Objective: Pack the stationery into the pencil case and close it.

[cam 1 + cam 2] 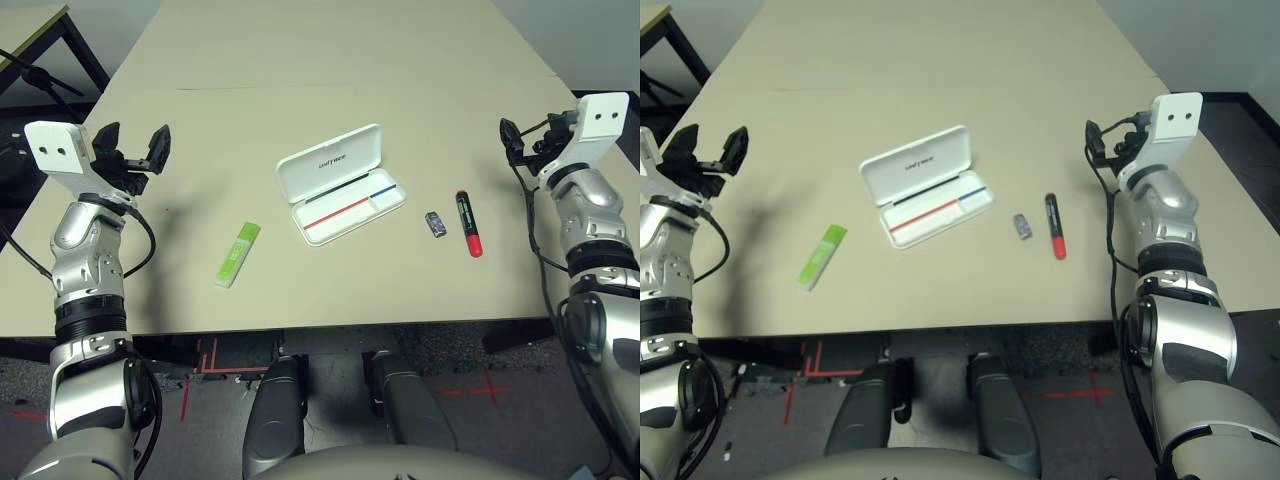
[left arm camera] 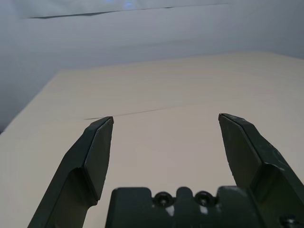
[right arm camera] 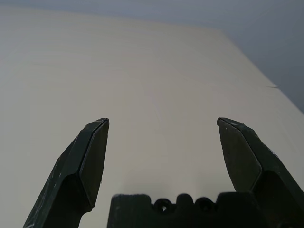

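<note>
White rectangular hard-plastic pencil case with rounded corners (image 1: 342, 187), lying open near the middle of the pale beige surface (image 1: 300, 110). The hinged lid (image 1: 330, 162) stands raised and leans back on the side away from the robot. Dark capital lettering on the lid's inner face is small; its exact wording cannot be told with certainty. The shallow base (image 1: 350, 208) faces the robot and contains no stationery; a red line and a shorter blue line run lengthwise along its inside, with a dark strip beside the hinge.

All three items of stationery lie outside the case. To its left, nearer the robot's edge of the surface, rests a flat light-green highlighter (image 1: 238, 255) with a paler end; faint marking on its body is unreadable. To the right of the case lies a tiny dark blue-grey block (image 1: 436, 224), its printed pattern too small to read. Just beside the block, farther right, lies a black-and-red marker (image 1: 469, 224), its red end toward the robot; pale lettering along the black barrel is likewise illegible.

The left tool (image 2: 166, 116) is released, its two black fingers spread wide above the surface, left of the highlighter. The right tool (image 3: 163, 118) is also released, fingers wide apart above the surface, right of the marker. Neither grasps anything.
</note>
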